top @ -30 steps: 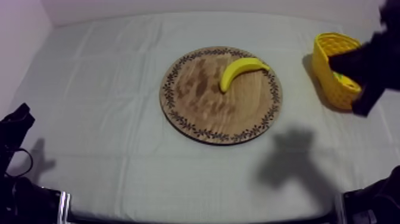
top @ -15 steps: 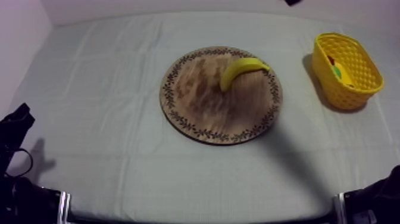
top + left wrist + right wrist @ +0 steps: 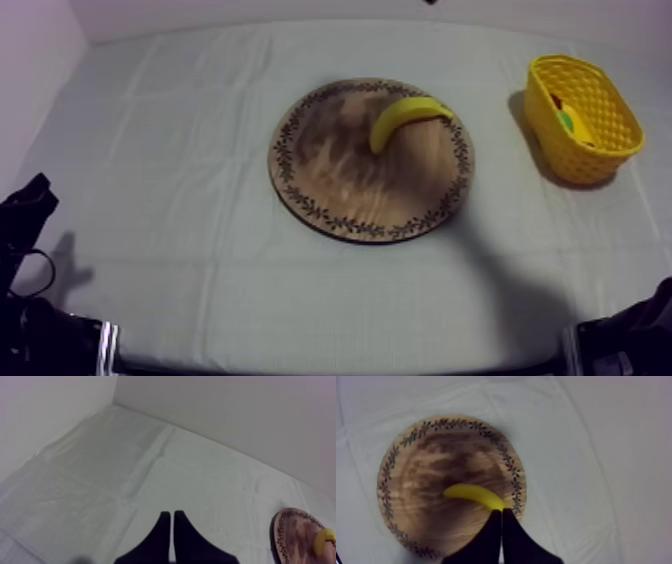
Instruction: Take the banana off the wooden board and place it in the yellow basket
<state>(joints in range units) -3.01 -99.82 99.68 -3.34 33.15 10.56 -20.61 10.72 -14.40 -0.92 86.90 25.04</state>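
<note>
Yellow plastic, we judge, makes the banana (image 3: 408, 118), lying on the wooden board (image 3: 330, 170) toward the yellow basket (image 3: 570, 150), light, stiff and slippery, so we favour pinching across its thick middle; our right fingers (image 3: 493, 531) above it and left fingers (image 3: 161, 531) are clenched empty.

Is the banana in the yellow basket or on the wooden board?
On the board. The banana lies on the wooden board, near its patterned rim; the yellow basket stands apart, off to the side.

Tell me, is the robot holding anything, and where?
Nothing is held. Both the left gripper and the right gripper are shut on nothing; the banana lies free on the wooden board.
</note>
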